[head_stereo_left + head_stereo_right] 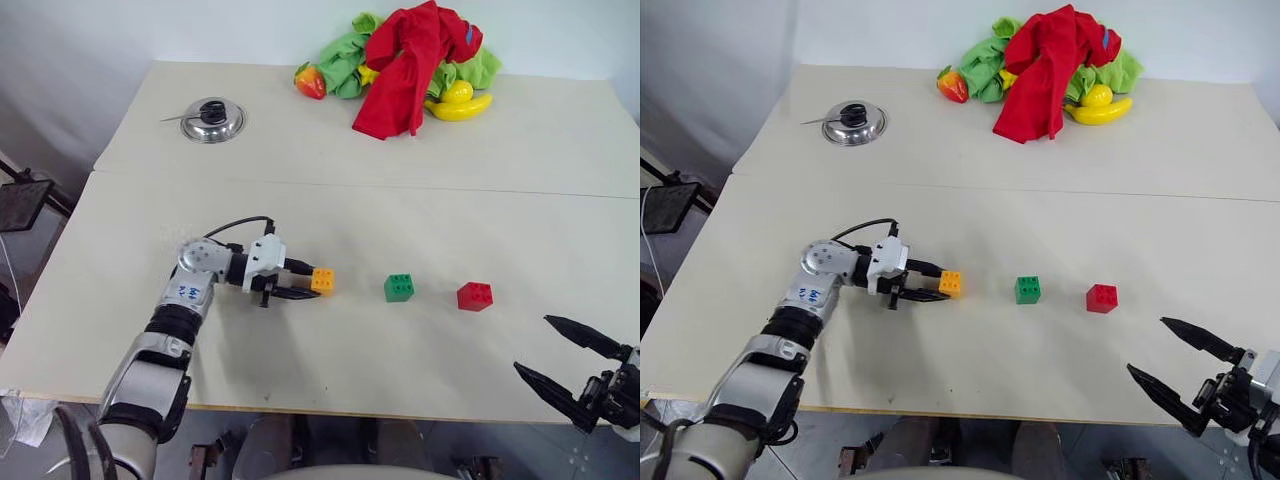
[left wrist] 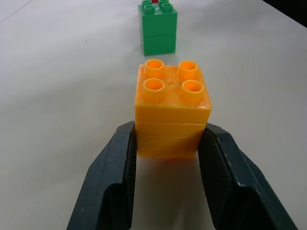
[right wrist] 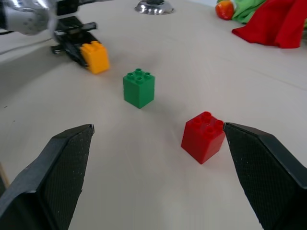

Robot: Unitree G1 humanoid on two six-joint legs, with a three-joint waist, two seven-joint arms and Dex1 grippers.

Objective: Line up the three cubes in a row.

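The three cubes sit on the near half of the white table [image 1: 420, 360]: the orange cube [image 1: 322, 281] is pinched low on its sides between the black fingers of the left gripper [image 1: 305, 283], the green cube [image 1: 400, 287] stands apart to its right, and the red cube [image 1: 475, 296] lies further right, slightly nearer. Nearest of all, the right gripper [image 1: 570, 362] hangs at the table's front edge, fingers spread wide, holding nothing. Far back lie a metal lid [image 1: 212, 120] and a heap of red and green cloths [image 1: 410, 60] with toy fruit [image 1: 460, 103].
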